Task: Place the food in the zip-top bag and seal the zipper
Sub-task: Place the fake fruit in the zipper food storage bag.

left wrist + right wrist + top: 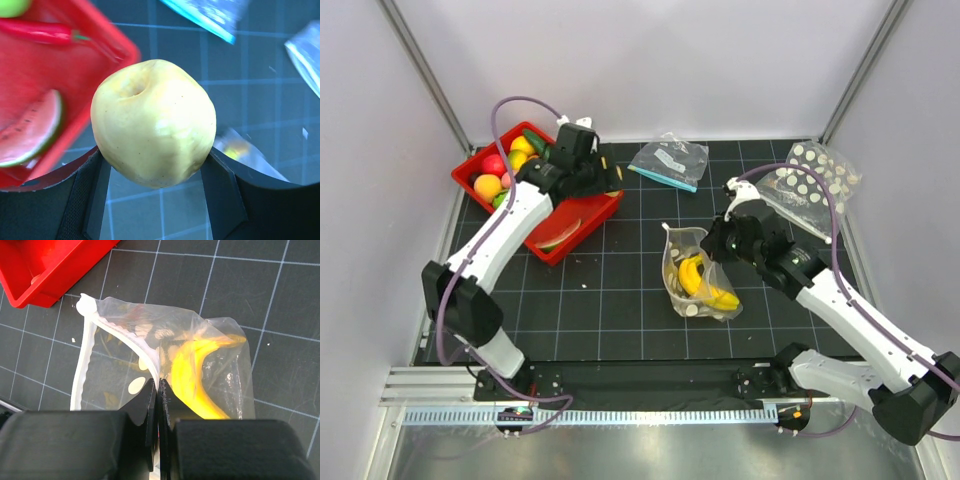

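L gripper (156, 172): jaws clamped on 1 pale-yellow round fruit (152, 120), held at edge of 1 red tray (588, 225) w/ 1 watermelon slice (30, 132) inside. R gripper (158, 390): jaws pinched together on zipper (80, 365) of zip-top bag (695, 305), lying mid-mat (620, 300), yellow bananas (192, 380) inside. Bags total 3: also 1 dotted bag (810, 185) far R, 1 teal-strip bag (670, 162) at rear.
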### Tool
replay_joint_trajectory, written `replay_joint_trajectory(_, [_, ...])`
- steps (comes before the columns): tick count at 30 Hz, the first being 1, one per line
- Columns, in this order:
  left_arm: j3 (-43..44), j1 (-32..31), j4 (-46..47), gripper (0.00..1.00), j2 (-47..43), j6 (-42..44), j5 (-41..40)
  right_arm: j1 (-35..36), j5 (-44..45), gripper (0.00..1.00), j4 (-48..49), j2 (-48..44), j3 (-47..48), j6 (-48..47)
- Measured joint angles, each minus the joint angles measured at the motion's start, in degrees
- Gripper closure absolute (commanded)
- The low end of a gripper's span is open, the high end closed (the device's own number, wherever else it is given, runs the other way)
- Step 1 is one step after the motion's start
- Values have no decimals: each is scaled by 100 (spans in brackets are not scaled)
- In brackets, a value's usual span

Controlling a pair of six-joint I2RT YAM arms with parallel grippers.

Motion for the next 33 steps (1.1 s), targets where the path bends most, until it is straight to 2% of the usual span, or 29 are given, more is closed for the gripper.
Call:
replay_joint_trajectory(6, [-597,-992,33,57,-898,-129,-55,0,-31,94,46,57,0,57])
replay_joint_trajectory(11, [-1027,-2264,125,58,-1495,-387,-262,0,-28,94,50,55,0,63])
replay_joint_trajectory(18, [-1207,-3574,225,58,-1491,-699,-809,0,-24,96,42,-20,0,63])
replay_joint_trajectory(22, [-1233,-3877,424,59,-1193,-807,-933,0,11,97,28,-160,0,63])
replay_joint_trajectory(29, [-1233,-3897,511,57,-520,-846,-1134,0,94,97,-61,-372,0,61])
replay_joint_trajectory(32, [-1204,-3897,503,45,-437,-809,-1215,0,107,97,-98,-382,0,61])
replay_joint_trajectory(33, [-1176,-3897,498,33,-417,-791,-1241,0,107,97,-109,-382,0,61])
